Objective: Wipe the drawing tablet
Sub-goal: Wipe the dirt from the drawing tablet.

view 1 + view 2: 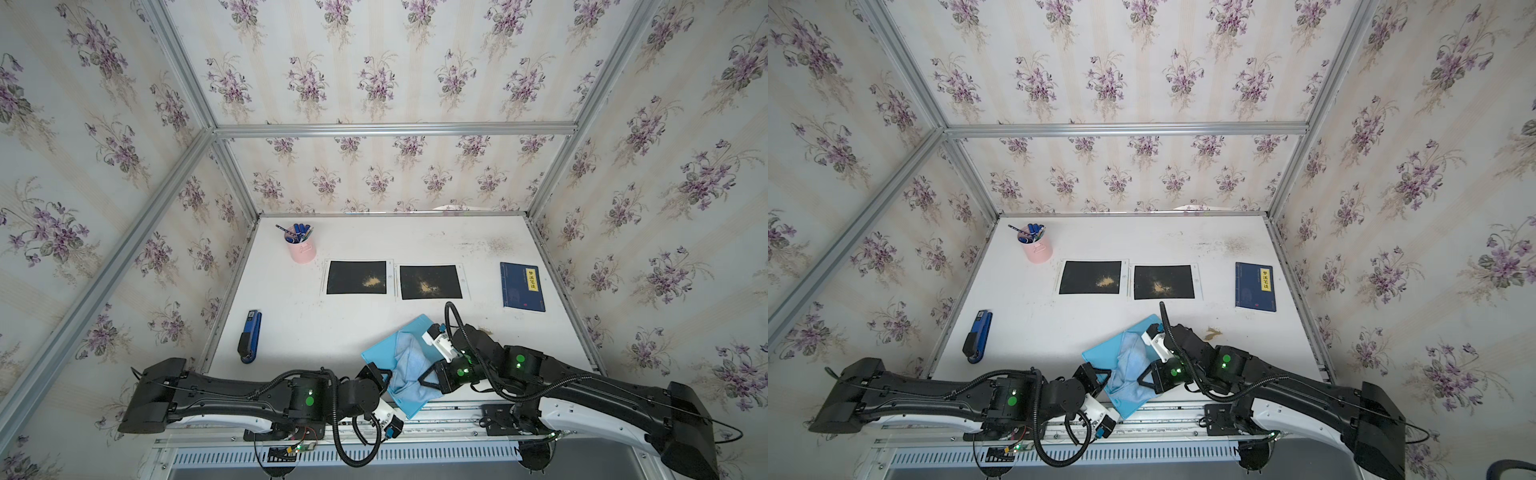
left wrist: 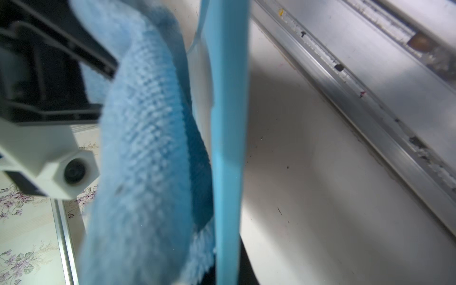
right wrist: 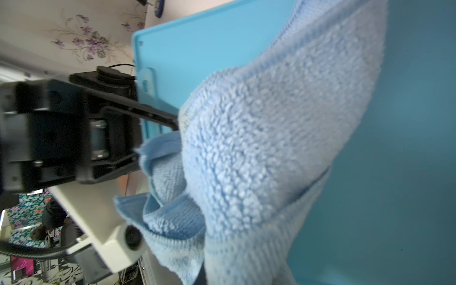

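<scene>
The drawing tablet (image 1: pixel 417 329) (image 1: pixel 1139 331) is a light blue flat board held tilted above the table's front edge. My left gripper (image 1: pixel 384 377) (image 1: pixel 1103 376) is shut on its near left edge; in the left wrist view the tablet (image 2: pixel 228 148) shows edge-on between the jaws. A crumpled blue cloth (image 1: pixel 409 365) (image 1: pixel 1128 368) (image 2: pixel 143 153) (image 3: pixel 271 148) lies against the tablet's face (image 3: pixel 209 49). My right gripper (image 1: pixel 428 376) (image 1: pixel 1145 376) is shut on the cloth from the right. Its fingertips are buried in the folds.
Two white-framed black panels (image 1: pixel 356 277) (image 1: pixel 430 282) with yellowish powder lie mid-table. A pink pen cup (image 1: pixel 301 247) stands at the back left, a blue stapler (image 1: pixel 250 336) at the left, a dark blue book (image 1: pixel 522 286) at the right. An aluminium rail (image 2: pixel 357 98) runs along the front edge.
</scene>
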`<state>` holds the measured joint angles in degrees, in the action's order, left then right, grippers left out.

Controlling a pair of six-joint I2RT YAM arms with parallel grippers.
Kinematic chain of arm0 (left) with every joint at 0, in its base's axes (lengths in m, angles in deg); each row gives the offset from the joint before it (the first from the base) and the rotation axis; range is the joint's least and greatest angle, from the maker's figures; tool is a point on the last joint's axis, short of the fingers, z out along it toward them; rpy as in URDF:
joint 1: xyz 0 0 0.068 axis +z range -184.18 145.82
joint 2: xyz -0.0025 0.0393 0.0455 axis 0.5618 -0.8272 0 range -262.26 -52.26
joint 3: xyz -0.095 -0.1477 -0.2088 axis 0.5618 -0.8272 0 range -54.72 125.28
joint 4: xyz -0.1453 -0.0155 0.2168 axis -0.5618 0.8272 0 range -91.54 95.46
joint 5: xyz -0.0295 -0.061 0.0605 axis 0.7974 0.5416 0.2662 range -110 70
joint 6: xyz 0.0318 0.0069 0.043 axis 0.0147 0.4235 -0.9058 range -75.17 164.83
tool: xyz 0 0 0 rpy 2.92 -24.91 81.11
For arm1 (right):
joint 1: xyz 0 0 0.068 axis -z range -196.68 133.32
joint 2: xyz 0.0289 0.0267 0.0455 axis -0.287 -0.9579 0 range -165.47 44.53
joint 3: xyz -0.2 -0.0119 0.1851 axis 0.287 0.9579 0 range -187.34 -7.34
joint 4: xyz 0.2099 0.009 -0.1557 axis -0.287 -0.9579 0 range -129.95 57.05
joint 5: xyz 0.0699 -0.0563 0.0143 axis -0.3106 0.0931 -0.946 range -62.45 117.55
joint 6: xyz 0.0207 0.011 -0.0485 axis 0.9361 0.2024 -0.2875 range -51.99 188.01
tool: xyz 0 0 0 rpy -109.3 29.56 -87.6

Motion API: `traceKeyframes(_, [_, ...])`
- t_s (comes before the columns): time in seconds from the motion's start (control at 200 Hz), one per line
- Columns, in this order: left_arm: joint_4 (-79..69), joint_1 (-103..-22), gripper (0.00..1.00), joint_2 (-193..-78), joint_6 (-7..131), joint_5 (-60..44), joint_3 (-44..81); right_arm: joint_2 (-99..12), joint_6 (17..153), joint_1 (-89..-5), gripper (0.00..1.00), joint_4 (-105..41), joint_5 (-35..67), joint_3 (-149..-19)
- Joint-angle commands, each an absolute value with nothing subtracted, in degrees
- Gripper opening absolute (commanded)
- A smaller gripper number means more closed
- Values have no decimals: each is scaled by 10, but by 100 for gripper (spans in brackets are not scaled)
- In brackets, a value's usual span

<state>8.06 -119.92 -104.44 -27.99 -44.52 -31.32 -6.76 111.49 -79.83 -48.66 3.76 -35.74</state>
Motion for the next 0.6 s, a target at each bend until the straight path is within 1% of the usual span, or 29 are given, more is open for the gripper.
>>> traceKeyframes(0.0, [115, -1199, 0, -1045, -282, -443, -312, -100, 1119, -823, 0, -487, 33, -385])
traceKeyframes(0.15, [115, -1200, 0, -1044, -282, -445, -312, -148, 1099, -827, 0, -502, 48, -388])
traceKeyframes(0.245, [113, -1200, 0, -1044, -281, -444, -313, -177, 1094, -814, 0, -547, 93, -369])
traceKeyframes(0.33, [112, -1200, 0, -1043, -280, -443, -313, -177, 1107, -755, 0, -594, 131, -339])
traceKeyframes(0.49, [113, -1200, 0, -1038, -281, -441, -313, -109, 1189, -613, 0, -711, 285, -322])
traceKeyframes(0.595, [112, -1200, 0, -1034, -282, -442, -313, -82, 1246, -577, 0, -758, 350, -338])
